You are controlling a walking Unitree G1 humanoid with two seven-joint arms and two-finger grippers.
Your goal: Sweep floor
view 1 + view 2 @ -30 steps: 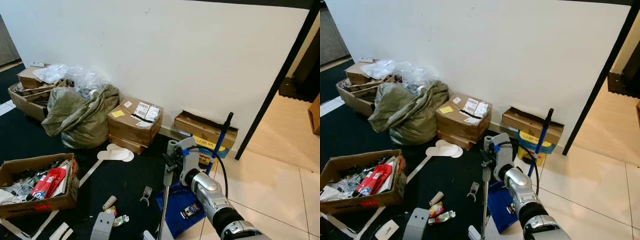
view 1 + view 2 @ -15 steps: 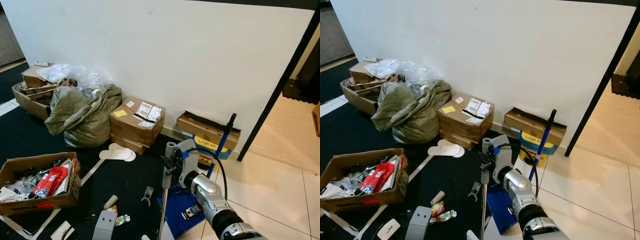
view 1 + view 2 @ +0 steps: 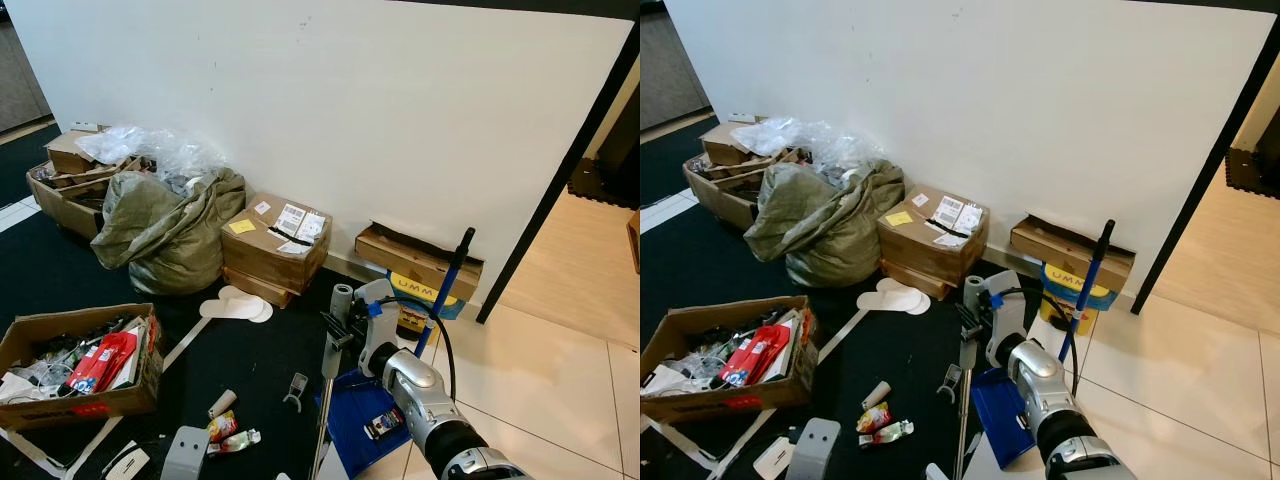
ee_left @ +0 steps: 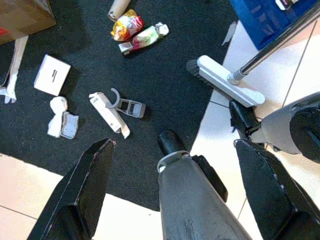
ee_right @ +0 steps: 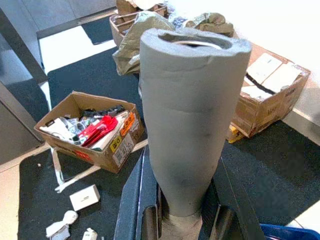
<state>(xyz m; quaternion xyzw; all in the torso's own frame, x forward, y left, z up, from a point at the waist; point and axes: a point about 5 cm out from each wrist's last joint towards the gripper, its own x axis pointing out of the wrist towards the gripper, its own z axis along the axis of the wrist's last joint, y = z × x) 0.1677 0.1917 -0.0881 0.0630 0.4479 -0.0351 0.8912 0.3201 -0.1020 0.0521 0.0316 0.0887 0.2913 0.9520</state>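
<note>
My right gripper point(image 3: 338, 335) is shut on the grey foam grip point(image 5: 192, 125) at the top of the broom. The broom's thin handle point(image 3: 324, 410) runs down to the white broom head point(image 4: 225, 82), which rests at the edge of the black carpet point(image 4: 165, 95). A blue dustpan point(image 3: 350, 425) lies on the floor beside it, with its blue stick point(image 3: 445, 290) standing upright. Litter lies on the carpet: snack packets point(image 4: 137, 32), a white box point(image 4: 52, 75), a small tube point(image 3: 221, 403). My left gripper point(image 4: 175, 145) hangs open low above this litter.
An open cardboard box point(image 3: 70, 412) of rubbish stands at the left. A green sack point(image 3: 160, 235), taped boxes point(image 3: 275, 245) and a yellow bucket point(image 3: 415, 292) line the white wall. Pale tiles point(image 3: 540, 380) stretch to the right.
My left arm has drifted a little to the left, uncovering the snack packets. The camera has shifted slightly. My right gripper keeps its hold on the broom.
</note>
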